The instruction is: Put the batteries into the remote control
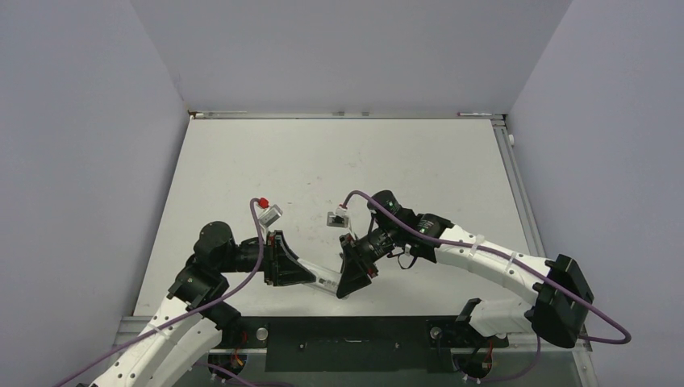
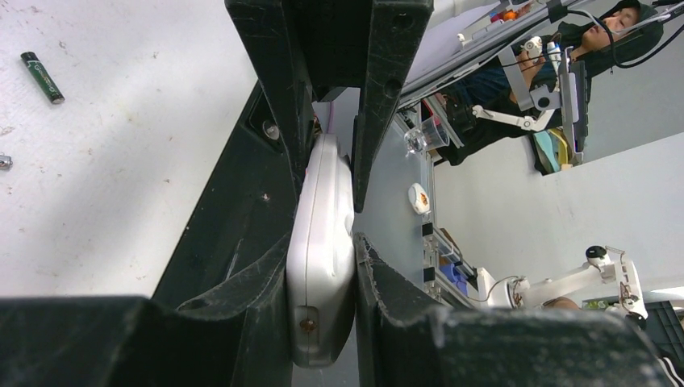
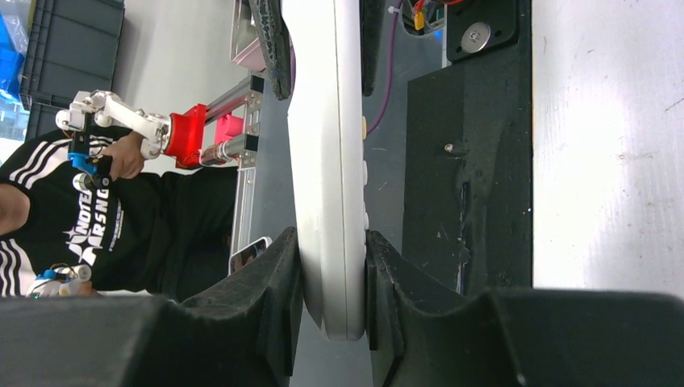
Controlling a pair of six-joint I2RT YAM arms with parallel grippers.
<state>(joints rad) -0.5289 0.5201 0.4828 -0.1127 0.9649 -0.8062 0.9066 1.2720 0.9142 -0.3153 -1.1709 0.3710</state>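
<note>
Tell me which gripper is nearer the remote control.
Neither is nearer, since both touch it. The left gripper clamps one end of the remote control, and the right gripper clamps the opposite end.

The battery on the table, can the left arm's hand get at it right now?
Probably not yet. The left hand is closed on the remote control, which the right hand also grips. The battery lies in the open, so the way looks free once the left hand lets go.
</note>
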